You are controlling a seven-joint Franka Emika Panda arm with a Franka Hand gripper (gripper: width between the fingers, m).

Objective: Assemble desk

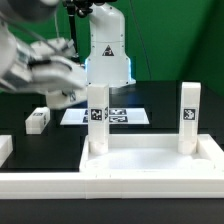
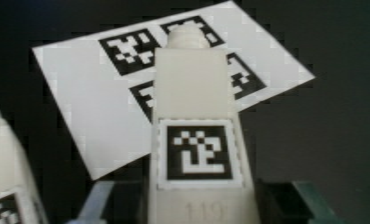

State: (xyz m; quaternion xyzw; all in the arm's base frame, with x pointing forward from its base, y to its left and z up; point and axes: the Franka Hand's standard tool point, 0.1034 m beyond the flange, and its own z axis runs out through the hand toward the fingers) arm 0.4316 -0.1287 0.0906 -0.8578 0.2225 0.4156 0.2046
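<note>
- Desk leg (image 2: 196,120), white and square, black-and-white tag on its face, sits between the two fingers (image 2: 111,205) of the hand (image 2: 200,208). Jaws are partly closed and clamp its sides at the tagged end.
- It points away from the wrist camera. Its far tip shows against the marker board (image 2: 84,95); contact cannot be judged.
- A neighbouring leg (image 2: 1,170), also tagged, lies on the surface beside it at the frame edge.
- In the exterior view the arm (image 1: 40,65) is blurred, high on the exterior view's left. The grip cannot be made out there.
- Desk panel (image 1: 150,150) lies flat on the dark surface (image 1: 40,140), nearest the camera.
- An upright leg (image 1: 97,120) stands at one back corner and a second upright leg (image 1: 188,115) at the other.
- A loose leg (image 1: 37,120) lies on the surface at the exterior view's left, apart from the panel.
</note>
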